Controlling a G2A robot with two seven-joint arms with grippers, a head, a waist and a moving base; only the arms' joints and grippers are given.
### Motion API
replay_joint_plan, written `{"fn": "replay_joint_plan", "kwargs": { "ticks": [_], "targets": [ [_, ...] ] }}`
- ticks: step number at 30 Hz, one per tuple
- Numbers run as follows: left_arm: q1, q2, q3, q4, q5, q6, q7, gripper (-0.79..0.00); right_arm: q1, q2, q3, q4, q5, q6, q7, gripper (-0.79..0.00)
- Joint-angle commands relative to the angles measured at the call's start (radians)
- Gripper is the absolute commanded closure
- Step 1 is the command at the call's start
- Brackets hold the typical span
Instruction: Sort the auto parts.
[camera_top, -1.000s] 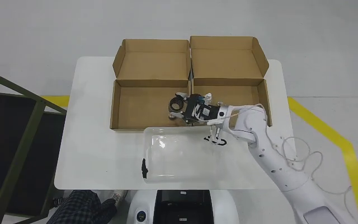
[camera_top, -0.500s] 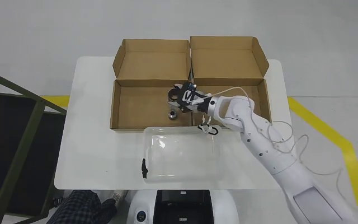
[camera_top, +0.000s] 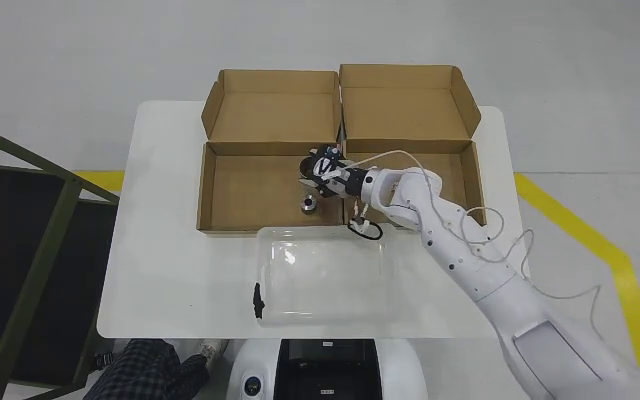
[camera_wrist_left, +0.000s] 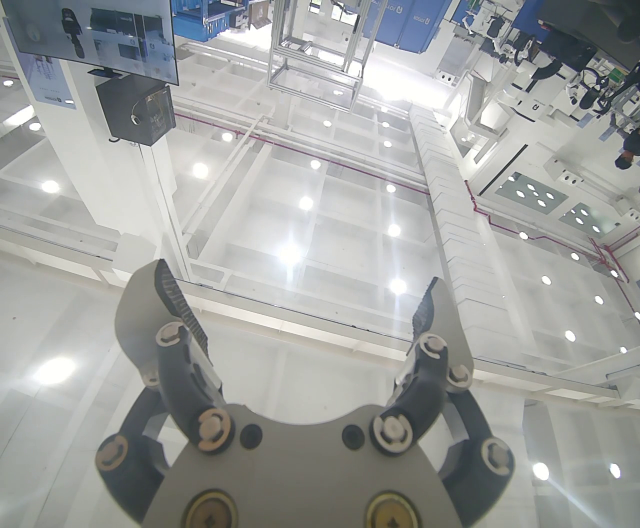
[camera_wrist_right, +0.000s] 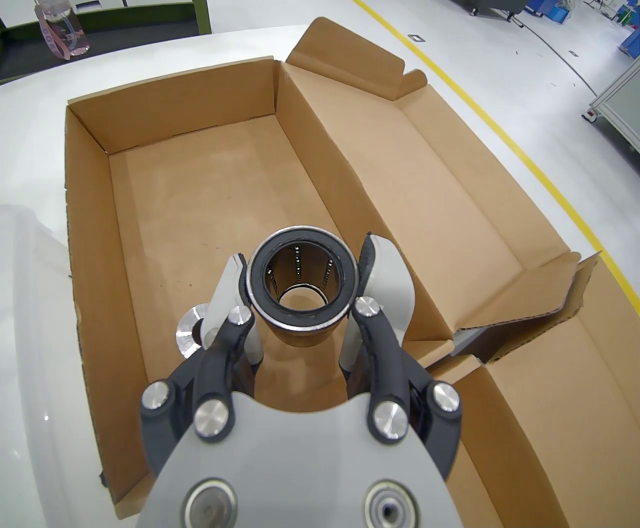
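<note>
White table (camera_top: 160, 260) | right hand (camera_wrist_right: 303, 256) grasps bearing (camera_wrist_right: 300, 314) over cardboard box (camera_wrist_right: 200, 175); silver part (camera_wrist_right: 187, 336) beside | left hand (camera_wrist_left: 300, 310) released

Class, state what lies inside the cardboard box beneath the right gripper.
Inside the cardboard box lies one small silver part, half hidden by a finger of the right gripper, which holds a bearing. The floor beneath that is bare.

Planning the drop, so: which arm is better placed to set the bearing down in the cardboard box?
Right. The right gripper is shut on the bearing above the box floor, near a small metal part. The left gripper is open, empty and points at the ceiling.
</note>
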Motion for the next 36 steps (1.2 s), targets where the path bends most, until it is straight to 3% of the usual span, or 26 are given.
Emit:
{"fn": "replay_joint_plan", "kwargs": {
  "ticks": [1, 9, 15, 19, 29, 32, 36],
  "targets": [
    [0.0, 0.0, 0.0, 0.0, 0.0, 0.0, 0.0, -0.785, 0.005, -0.006, -0.005, 0.012, 0.001, 0.003, 0.007, -0.006],
    [0.0, 0.0, 0.0, 0.0, 0.0, 0.0, 0.0, -0.785, 0.016, -0.022, -0.012, 0.041, -0.002, 0.011, 0.025, -0.077],
    [0.0, 0.0, 0.0, 0.0, 0.0, 0.0, 0.0, -0.785, 0.019, -0.032, -0.015, 0.057, -0.006, 0.007, 0.038, -0.252],
    [0.0, 0.0, 0.0, 0.0, 0.0, 0.0, 0.0, -0.785, 0.019, -0.038, -0.015, 0.065, -0.009, 0.006, 0.042, -0.323],
    [0.0, 0.0, 0.0, 0.0, 0.0, 0.0, 0.0, -0.785, 0.018, -0.05, -0.013, 0.076, -0.019, 0.001, 0.052, -0.391],
    [0.0, 0.0, 0.0, 0.0, 0.0, 0.0, 0.0, -0.785, 0.017, -0.052, -0.008, 0.08, -0.019, -0.002, 0.052, -0.554],
    [0.0, 0.0, 0.0, 0.0, 0.0, 0.0, 0.0, -0.785, 0.011, -0.051, 0.008, 0.06, -0.02, -0.012, 0.03, -0.597]
  ]
}}
